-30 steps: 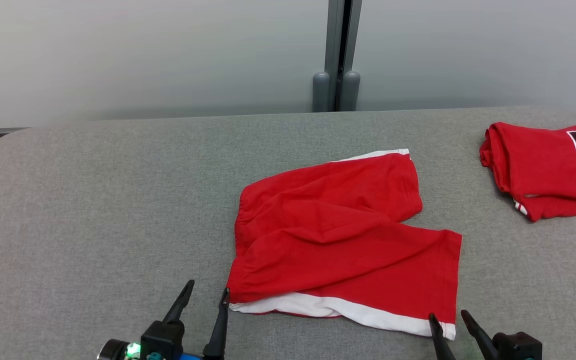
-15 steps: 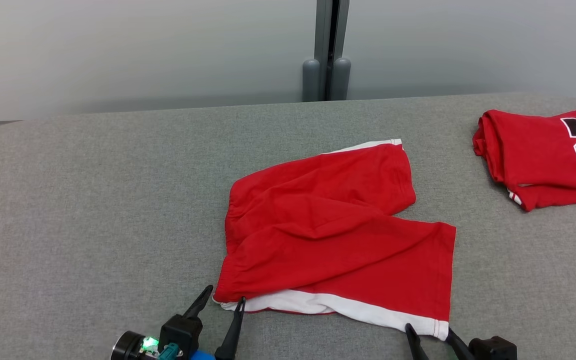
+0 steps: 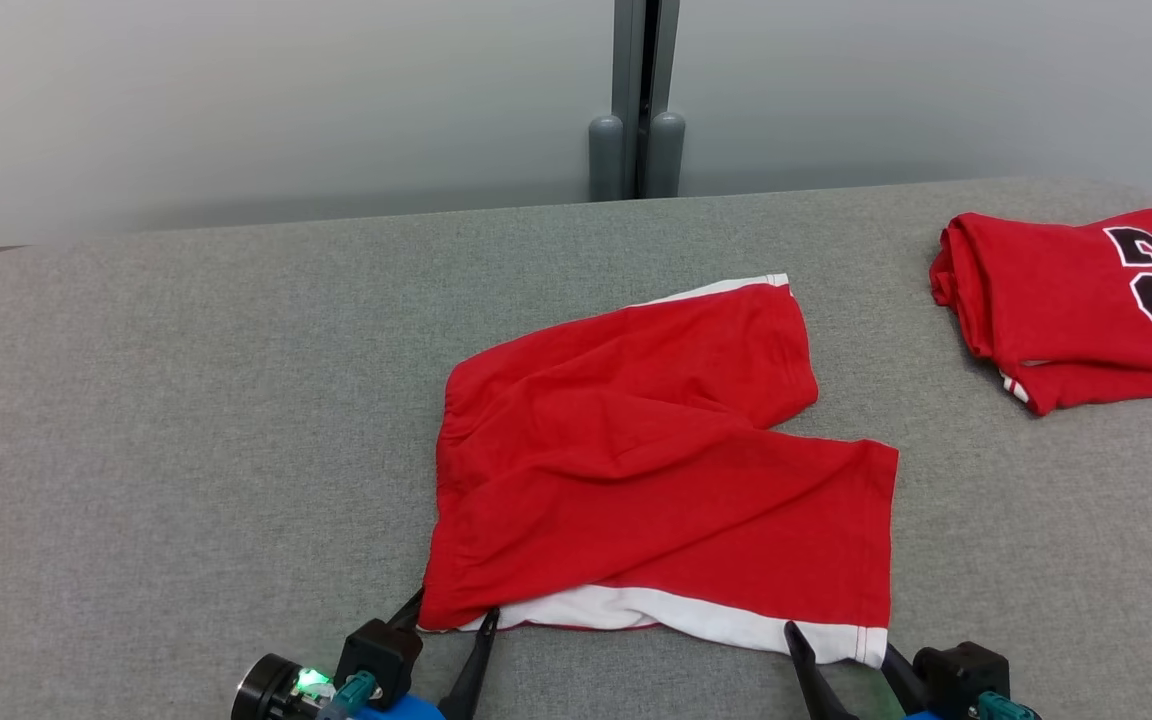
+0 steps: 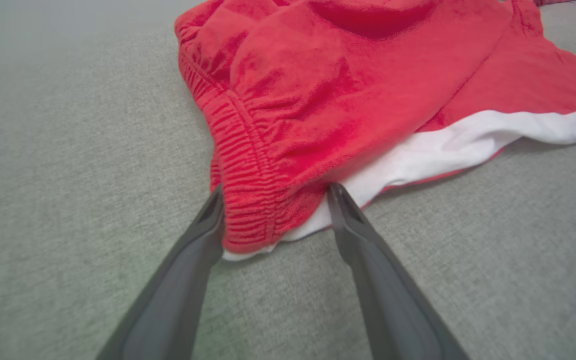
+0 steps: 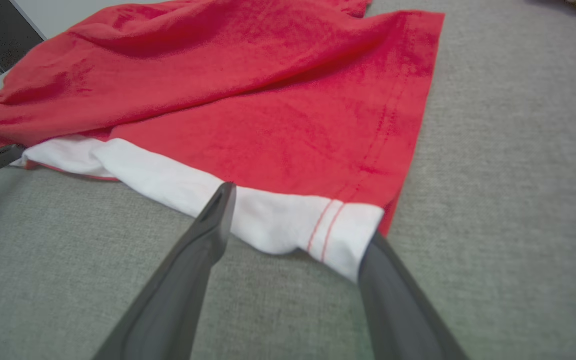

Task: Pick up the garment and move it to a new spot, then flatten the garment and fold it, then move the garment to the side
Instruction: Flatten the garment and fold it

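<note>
Tabletop: shorts inside left end effector

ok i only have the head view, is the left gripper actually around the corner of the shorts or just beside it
observer: Around it. In the left wrist view the left gripper is open, with the gathered waistband corner of the shorts between its fingers.
operator: and the right one
observer: The right gripper is open too, straddling the white hem corner. The cloth drapes over one tip.
operator: is that corner lying flat
observer: Not quite. The right wrist view shows the white edge bulging a little above the table.
</note>
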